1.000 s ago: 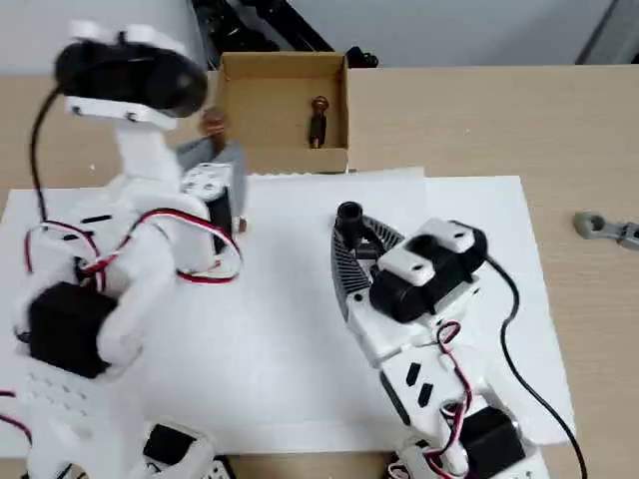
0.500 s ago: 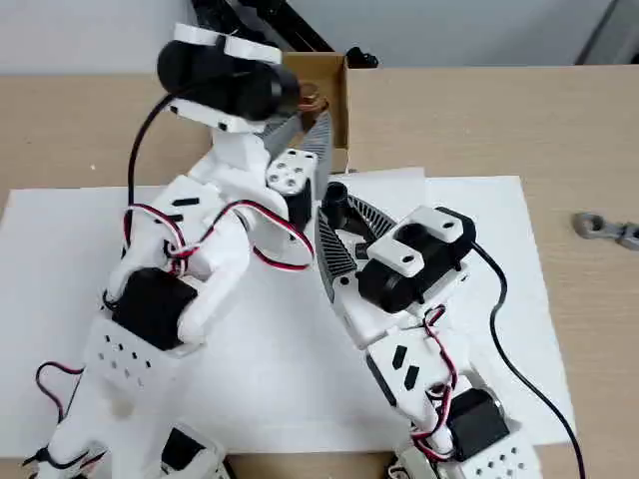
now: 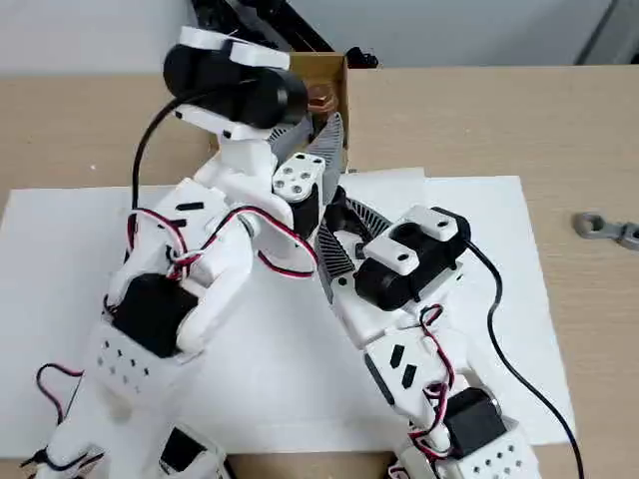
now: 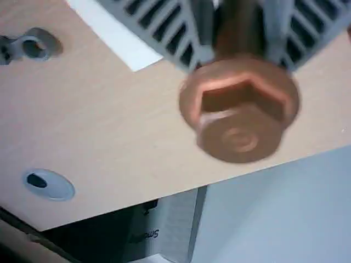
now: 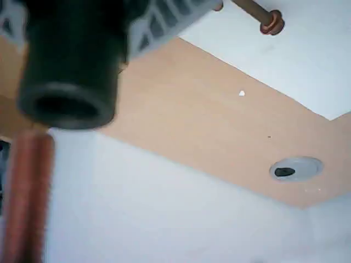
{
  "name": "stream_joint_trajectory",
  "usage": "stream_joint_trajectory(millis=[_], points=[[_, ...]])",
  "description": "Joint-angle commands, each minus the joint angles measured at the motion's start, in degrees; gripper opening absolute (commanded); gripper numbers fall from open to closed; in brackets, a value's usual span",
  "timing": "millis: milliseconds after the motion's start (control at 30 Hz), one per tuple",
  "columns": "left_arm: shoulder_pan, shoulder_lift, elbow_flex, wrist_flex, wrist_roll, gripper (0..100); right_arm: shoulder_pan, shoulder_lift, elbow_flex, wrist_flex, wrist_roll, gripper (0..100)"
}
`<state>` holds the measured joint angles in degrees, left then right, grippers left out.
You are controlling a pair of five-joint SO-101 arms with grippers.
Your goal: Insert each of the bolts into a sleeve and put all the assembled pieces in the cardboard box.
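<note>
Left gripper [image 3: 315, 120] clamps a copper bolt [image 3: 319, 98] by the cardboard box [image 3: 334, 72], just beside the black sleeve [image 3: 341, 212] held in the right gripper [image 3: 344, 228]. Left wrist view: jaws pinch the bolt's [image 4: 238, 109] shank, head outward. Right wrist view: the sleeve's [image 5: 71, 71] mouth is open, with the bolt [image 5: 27, 192] just off-axis (not entered).

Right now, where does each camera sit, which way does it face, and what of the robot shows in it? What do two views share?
High view: above the table, facing down on left arm, right arm and the cardboard box.
Left wrist view: on the left arm, facing along the left gripper, shut on a copper bolt.
Right wrist view: on the right arm, facing past the right gripper's black sleeve across the table.
Shared: high and left wrist views show that bolt.
</note>
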<state>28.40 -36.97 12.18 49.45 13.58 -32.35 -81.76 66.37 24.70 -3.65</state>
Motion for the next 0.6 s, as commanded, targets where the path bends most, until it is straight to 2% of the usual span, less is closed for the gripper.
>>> stream_joint_trajectory(millis=[0,567], points=[[1.2,-3.0,-0.5,1.1,-0.2,1,-0.2,0.2,-0.5,-1.6,0.4,0.4],[1.2,-5.6,-0.5,3.4,0.8,1,-0.1,0.2,-0.5,-1.6,0.4,0.4]])
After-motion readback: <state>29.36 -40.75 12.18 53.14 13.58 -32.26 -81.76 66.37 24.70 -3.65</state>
